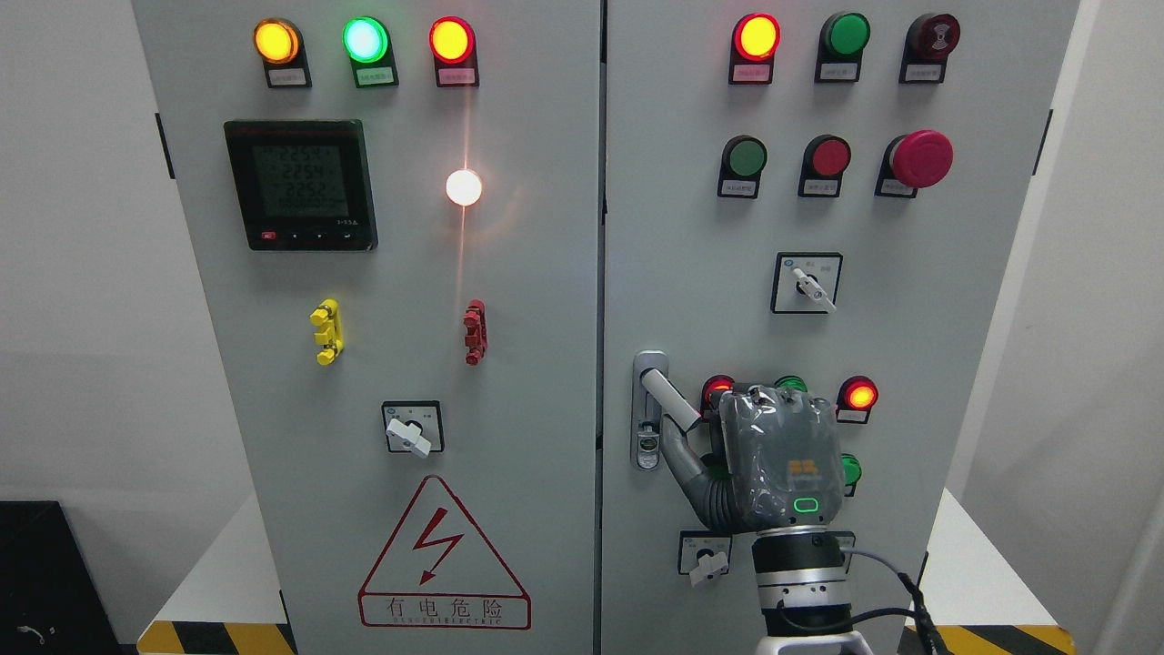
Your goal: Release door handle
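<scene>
Across the left half of the frame stands the left cabinet door [364, 273], with three lit lamps along the top, a digital meter [300, 185] in the upper left, a bright white lamp [464, 186] near the centre, a rotary switch [413, 428] lower down and the red warning triangle [444, 555] at the bottom. None of this belongs to the step; no left arm shows anywhere.

Just right of the centre seam, in the lower middle of the frame, sits the door handle [670, 398] — its lever is swung out from the grey lock plate [647, 437] and slants down to the right. The right hand [773, 464] comes up from the bottom edge right of the middle, its back to the camera. The thumb [684, 459] reaches up-left and lies close under the lever's free end; the other fingers are hidden behind the palm, so I cannot tell whether they are curled round the lever or already slack.

To release well, I judge the hand should first loosen all fingers fully, thumb included, and only then draw straight back from the door — pulling away while anything hooks the lever would tug the door or twist the handle. The retreat path is tight: the red lamp [858, 396] and the green buttons sit just beside the knuckles, and a small rotary switch [705, 559] lies beside the wrist, so sideways sweeping risks a bump.
</scene>
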Controlling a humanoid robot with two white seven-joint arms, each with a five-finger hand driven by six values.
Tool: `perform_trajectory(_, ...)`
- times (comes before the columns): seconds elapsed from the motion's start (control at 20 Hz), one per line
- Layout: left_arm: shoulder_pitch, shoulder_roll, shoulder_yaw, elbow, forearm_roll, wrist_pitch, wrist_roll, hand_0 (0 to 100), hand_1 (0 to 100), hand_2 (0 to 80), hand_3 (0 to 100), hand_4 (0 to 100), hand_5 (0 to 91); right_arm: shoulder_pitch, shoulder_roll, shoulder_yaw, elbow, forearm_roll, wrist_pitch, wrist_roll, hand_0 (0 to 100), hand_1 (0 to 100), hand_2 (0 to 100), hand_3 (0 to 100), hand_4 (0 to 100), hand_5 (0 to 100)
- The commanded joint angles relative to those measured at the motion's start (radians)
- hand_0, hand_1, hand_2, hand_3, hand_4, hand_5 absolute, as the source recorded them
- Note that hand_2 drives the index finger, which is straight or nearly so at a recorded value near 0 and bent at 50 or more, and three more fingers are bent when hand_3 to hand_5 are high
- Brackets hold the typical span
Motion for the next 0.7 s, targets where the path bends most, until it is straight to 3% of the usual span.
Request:
perform_trajectory(0.0, 0.009, 0.000, 0.000, -0.001, 0.002, 0.000, 0.000, 12, 56, 0.0, 0, 0, 0.0, 0.000, -0.002, -0.003, -0.002, -0.002, -0.002, 0.003, 52, 41, 95, 100, 100, 100)
perform_trajectory(0.65, 0.009, 0.000, 0.000, -0.001, 0.000, 0.000, 0.000, 12, 56, 0.0, 0, 0, 0.0, 0.000, -0.002, -0.008, -0.009, -0.003, -0.003, 0.003, 53, 40, 94, 100, 100, 100)
